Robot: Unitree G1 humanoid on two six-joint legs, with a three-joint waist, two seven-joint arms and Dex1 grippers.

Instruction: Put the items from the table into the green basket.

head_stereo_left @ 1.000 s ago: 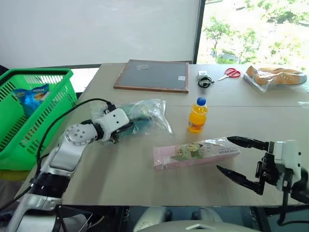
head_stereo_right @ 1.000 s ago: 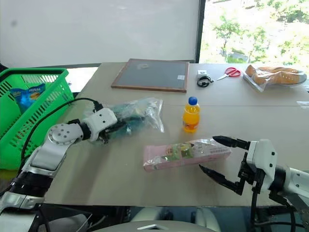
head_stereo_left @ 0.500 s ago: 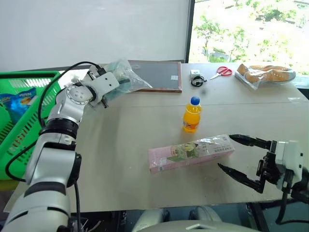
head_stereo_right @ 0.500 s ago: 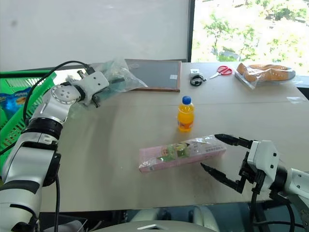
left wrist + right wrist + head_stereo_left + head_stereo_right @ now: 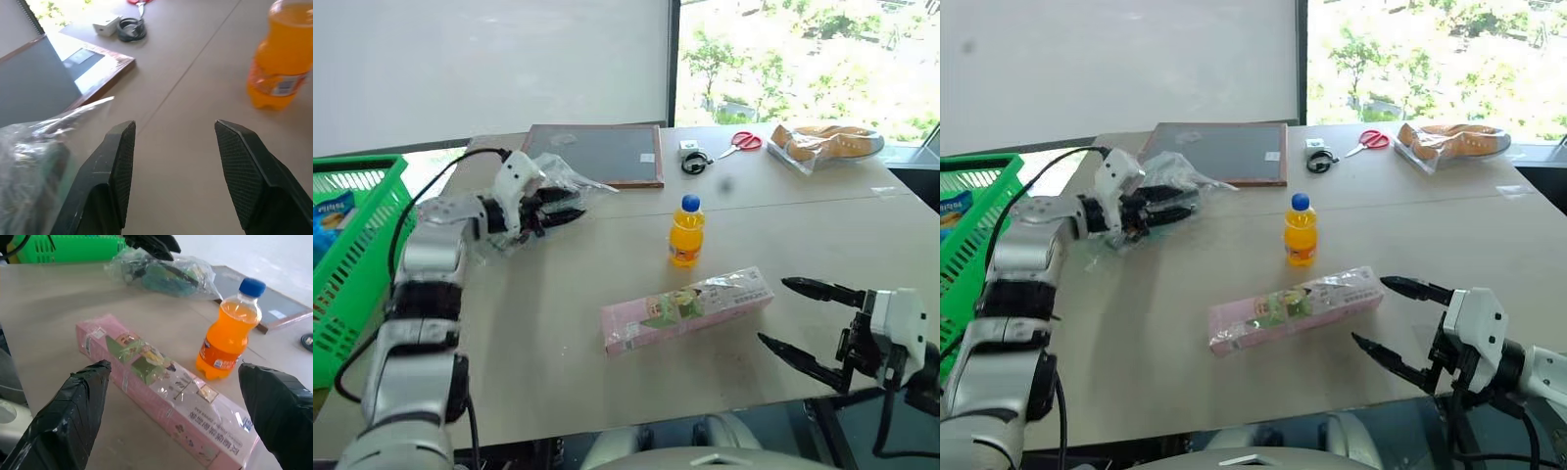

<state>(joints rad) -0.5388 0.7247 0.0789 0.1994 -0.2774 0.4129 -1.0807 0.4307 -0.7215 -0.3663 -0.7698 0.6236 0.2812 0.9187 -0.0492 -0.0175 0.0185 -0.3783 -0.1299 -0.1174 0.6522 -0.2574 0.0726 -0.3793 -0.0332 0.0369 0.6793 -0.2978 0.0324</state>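
Observation:
The crinkly clear bag (image 5: pixel 551 179) of dark contents lies on the table (image 5: pixel 558 323) at the back left, short of the green basket (image 5: pixel 357 264). My left gripper (image 5: pixel 570 206) is open right beside the bag, which lies against one finger (image 5: pixel 115 161) with nothing between the jaws. The orange bottle (image 5: pixel 683 232) with a blue cap stands upright mid-table. In front of it the long pink box (image 5: pixel 685 308) lies flat. My right gripper (image 5: pixel 773 311) is open near the front right edge, just right of the box's end and apart from it.
A blue packet (image 5: pixel 333 211) lies in the basket. At the back of the table are a dark framed board (image 5: pixel 592 154), a black cable with a white adapter (image 5: pixel 693 157), red scissors (image 5: pixel 742 143) and a bagged pastry (image 5: pixel 824 142).
My left gripper lifted the bag off the table towards the back left, then opened and let it go. The camera has turned to the right. The right arm has kept still.

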